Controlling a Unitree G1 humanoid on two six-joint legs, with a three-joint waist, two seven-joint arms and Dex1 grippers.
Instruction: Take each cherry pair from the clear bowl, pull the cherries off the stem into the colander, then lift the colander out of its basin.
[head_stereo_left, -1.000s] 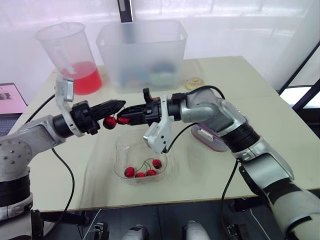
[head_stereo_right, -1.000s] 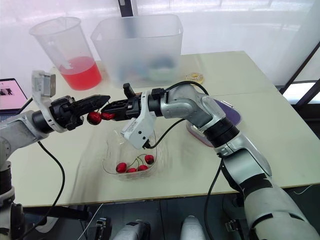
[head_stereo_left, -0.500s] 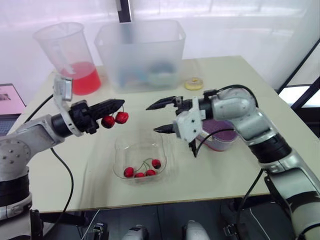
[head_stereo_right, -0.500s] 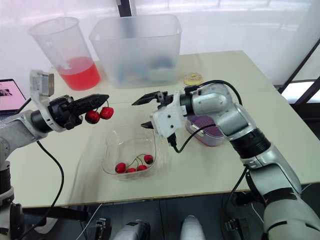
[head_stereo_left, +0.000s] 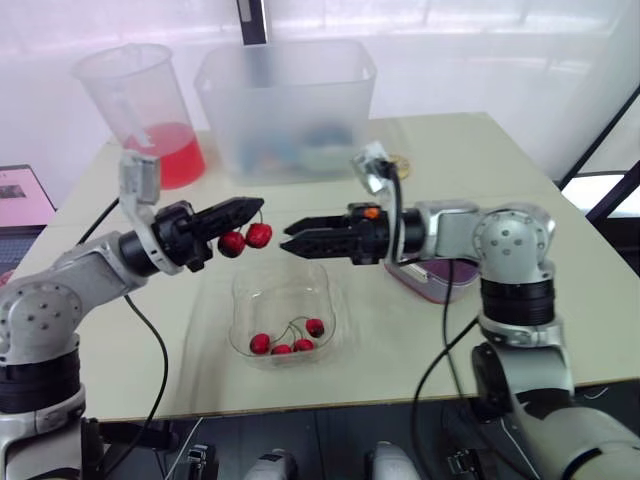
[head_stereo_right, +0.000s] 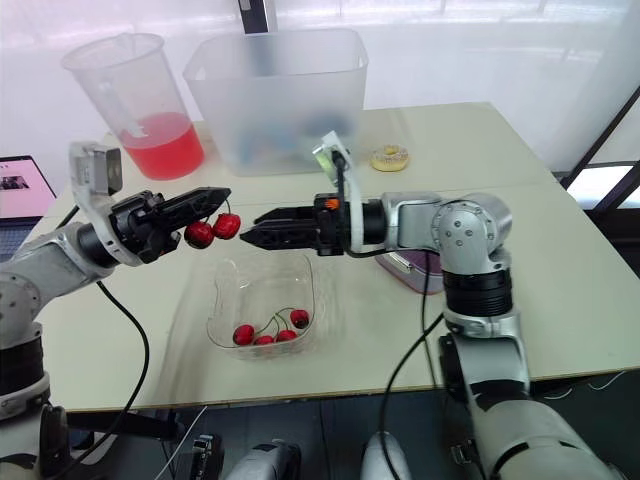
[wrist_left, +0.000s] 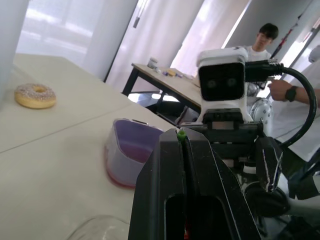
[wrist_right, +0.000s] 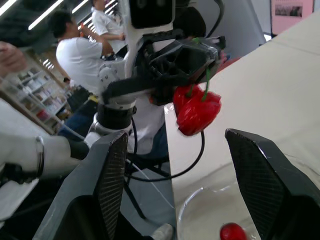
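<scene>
My left gripper (head_stereo_left: 250, 208) is shut on the green stem of a red cherry pair (head_stereo_left: 246, 238), which hangs above the far rim of the clear bowl (head_stereo_left: 243, 305). In the left wrist view the stem tip (wrist_left: 181, 134) pokes out between the closed fingers. My right gripper (head_stereo_left: 288, 238) is open, level with the cherries, its tips a short gap to their right. The right wrist view shows the cherry pair (wrist_right: 197, 108) ahead between the spread fingers (wrist_right: 111, 186). Several more cherries (head_stereo_left: 286, 340) lie in the bowl. The purple colander (head_stereo_left: 432, 280) sits in its basin behind my right forearm.
A large frosted tub (head_stereo_left: 285, 110) and a pitcher of red liquid (head_stereo_left: 150, 115) stand at the back. A small doughnut (head_stereo_right: 388, 157) lies near the tub. A laptop (head_stereo_left: 20, 195) sits at the far left. People stand in the background of the wrist views.
My right gripper, which had let go and pulled back open, has turned and come back toward the cherry pair. The left gripper shifted slightly right, still holding the pair.
</scene>
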